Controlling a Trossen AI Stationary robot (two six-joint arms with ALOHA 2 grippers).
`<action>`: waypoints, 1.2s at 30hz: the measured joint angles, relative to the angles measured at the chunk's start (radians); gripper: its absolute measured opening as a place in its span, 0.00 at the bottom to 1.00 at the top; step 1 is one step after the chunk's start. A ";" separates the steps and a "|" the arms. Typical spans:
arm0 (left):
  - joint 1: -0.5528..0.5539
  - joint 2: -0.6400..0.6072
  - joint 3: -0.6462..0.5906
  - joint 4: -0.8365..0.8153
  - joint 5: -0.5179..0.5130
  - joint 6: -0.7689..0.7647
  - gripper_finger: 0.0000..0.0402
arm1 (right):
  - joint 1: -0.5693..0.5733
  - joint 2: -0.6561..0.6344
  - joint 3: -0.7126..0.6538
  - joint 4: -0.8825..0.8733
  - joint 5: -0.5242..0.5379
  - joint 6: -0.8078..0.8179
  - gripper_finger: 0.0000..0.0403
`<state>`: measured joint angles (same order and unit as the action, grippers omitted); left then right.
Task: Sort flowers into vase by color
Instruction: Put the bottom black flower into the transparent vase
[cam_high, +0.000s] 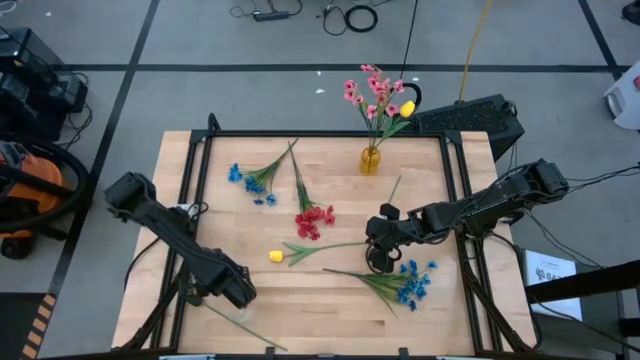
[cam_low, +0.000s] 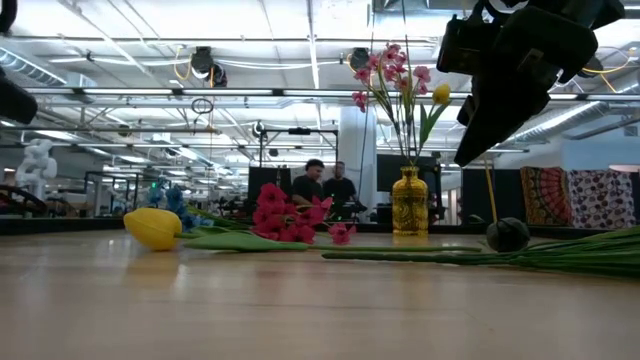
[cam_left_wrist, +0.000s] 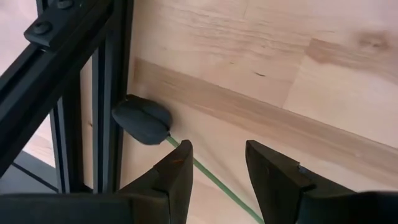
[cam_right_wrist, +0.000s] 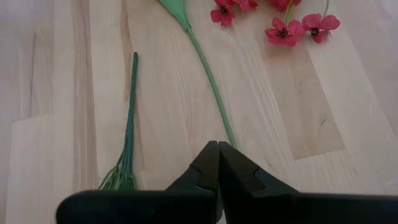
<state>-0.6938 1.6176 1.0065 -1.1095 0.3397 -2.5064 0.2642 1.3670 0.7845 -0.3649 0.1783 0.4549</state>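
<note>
The right gripper, fingers closed and empty, hovered over the near end of the yellow-budded green stem, which ran lengthwise ahead; the left gripper stood open.

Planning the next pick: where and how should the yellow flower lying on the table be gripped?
Grip the yellow flower on its thin bare stem, past the leaf, coming straight down from above. It lies flat, and the stem is clear of the red flowers.

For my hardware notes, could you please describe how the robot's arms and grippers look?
Both arms are dark, jointed and boxy. The left gripper has two black wedge-shaped fingers; the right gripper has matching black tapered fingers. Black cables show on them.
</note>
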 joint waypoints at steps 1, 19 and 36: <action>-0.003 0.005 0.000 0.000 -0.001 -0.001 0.39 | 0.000 0.000 0.000 0.000 0.000 0.000 0.00; -0.008 0.083 0.000 0.058 -0.001 -0.001 0.39 | 0.000 0.000 0.000 0.001 0.000 -0.007 0.00; 0.147 -0.223 0.000 -0.159 -0.157 0.088 0.39 | -0.001 0.000 0.000 0.053 0.002 -0.018 0.00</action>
<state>-0.5467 1.3942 1.0065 -1.2687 0.1828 -2.4182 0.2634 1.3670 0.7845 -0.3119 0.1799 0.4368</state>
